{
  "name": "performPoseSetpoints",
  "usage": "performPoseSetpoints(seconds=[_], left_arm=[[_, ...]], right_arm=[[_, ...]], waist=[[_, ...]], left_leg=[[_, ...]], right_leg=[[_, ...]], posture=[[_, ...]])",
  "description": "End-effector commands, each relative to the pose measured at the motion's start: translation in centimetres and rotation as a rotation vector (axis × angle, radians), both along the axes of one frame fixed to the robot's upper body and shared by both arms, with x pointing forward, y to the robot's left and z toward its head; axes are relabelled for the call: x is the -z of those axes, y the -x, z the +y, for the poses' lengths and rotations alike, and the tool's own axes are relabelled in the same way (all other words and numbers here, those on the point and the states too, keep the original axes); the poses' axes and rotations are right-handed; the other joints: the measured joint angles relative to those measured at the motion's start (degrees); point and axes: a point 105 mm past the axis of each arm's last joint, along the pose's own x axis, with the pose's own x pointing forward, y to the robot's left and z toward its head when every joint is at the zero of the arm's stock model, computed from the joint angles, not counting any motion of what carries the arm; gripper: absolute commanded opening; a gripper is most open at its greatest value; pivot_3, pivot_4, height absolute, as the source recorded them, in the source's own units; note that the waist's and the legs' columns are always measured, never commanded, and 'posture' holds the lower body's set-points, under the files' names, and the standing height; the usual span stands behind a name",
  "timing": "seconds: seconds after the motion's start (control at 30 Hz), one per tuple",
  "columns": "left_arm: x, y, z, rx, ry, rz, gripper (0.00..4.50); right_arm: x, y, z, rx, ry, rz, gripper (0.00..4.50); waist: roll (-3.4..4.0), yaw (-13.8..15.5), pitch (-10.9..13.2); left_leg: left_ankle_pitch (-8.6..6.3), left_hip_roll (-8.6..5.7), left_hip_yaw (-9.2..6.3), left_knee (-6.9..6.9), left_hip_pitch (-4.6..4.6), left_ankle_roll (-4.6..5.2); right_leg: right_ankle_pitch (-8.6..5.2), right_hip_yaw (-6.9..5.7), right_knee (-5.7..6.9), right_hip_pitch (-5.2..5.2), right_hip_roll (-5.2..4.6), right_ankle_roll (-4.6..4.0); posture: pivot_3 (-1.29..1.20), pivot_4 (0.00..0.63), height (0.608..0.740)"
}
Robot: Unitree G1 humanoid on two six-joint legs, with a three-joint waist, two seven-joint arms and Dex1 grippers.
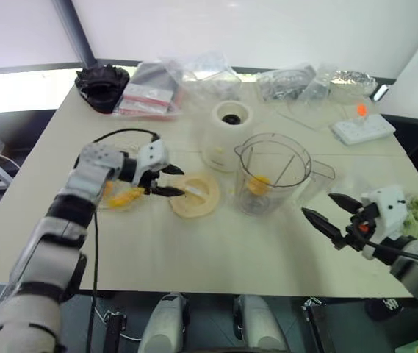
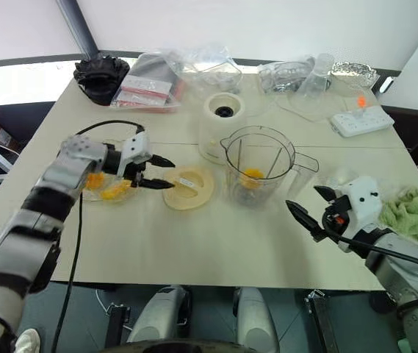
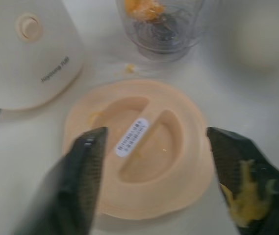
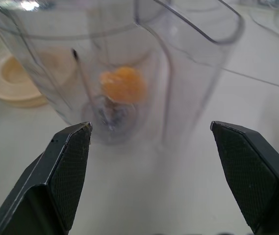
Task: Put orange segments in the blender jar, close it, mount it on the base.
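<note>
A pale cream desk [image 1: 194,265] is seen under bright, even light, backed by a white wall [image 1: 267,29]. A dark slanted post [image 1: 76,33] is set at the far left corner, and dark grey floor [image 2: 98,309] is glimpsed below the near edge.

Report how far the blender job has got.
Done: orange segments lie at the bottom of the blender jar; a few more remain in the dish.
In hand: the left gripper is open over the lid, which lies flat on the table. The right gripper is open, facing the jar.
Left: close the jar, then mount it on the base.
</note>
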Motion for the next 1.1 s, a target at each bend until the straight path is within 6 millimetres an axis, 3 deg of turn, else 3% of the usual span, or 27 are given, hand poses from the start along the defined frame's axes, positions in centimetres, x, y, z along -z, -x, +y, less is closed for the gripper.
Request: performPoseSetpoints(seconds=[0.03, 0.3, 0.6, 0.87, 1.1], left_arm=[[0.9, -0.9, 0.0, 0.041, -0.107, -0.039, 2.73], [2.2, -0.8, -1.5, 0.197, -0.303, -0.035, 2.73], [2.9, -1.6, -2.8, 0.214, -0.418, -0.113, 2.73], [4.0, -2.3, -4.1, 0.145, -0.421, -0.144, 2.73], [6.2, -2.5, -4.7, 0.077, -0.473, -0.137, 2.73]], right_arm=[[-0.5, 0.5, 1.0, -0.019, 0.007, -0.027, 4.08], [-0.2, 1.1, 1.7, -0.006, -0.002, -0.028, 4.08], [0.0, 2.1, 2.0, 0.038, 0.006, -0.036, 4.08], [0.2, 2.6, 2.4, 0.043, 0.003, -0.026, 4.08], [0.1, 2.1, 2.5, 0.046, 0.015, -0.036, 4.08]], waist=[[-0.01, 0.01, 0.0], [-0.1, -0.01, 0.04], [-0.11, -0.1, 0.03], [-0.12, 0.0, 0.02], [-0.13, 0.07, -0.13]], left_leg=[[-0.03, -0.02, 0.01, -0.01, -0.05, 0.06], [-0.14, -0.19, 0.03, 0.0, -0.13, 0.24], [-0.14, -0.14, -0.01, 0.06, -0.05, 0.24], [-0.14, -0.14, -0.01, 0.07, -0.04, 0.24], [-0.14, -0.15, -0.02, 0.1, 0.14, 0.24]], right_leg=[[-0.01, -0.01, -0.09, 0.01, -0.01, 0.03], [0.0, -0.02, -0.14, -0.01, -0.06, 0.16], [0.04, -0.02, -0.03, 0.04, -0.03, 0.21], [0.09, -0.02, -0.02, 0.05, -0.03, 0.31], [0.13, -0.02, -0.01, 0.25, -0.03, 0.38]], posture=[[0.0, 0.15, 0.74], [0.0, 0.15, 0.74], [0.0, 0.15, 0.74], [0.0, 0.15, 0.74], [0.0, 0.15, 0.74]])
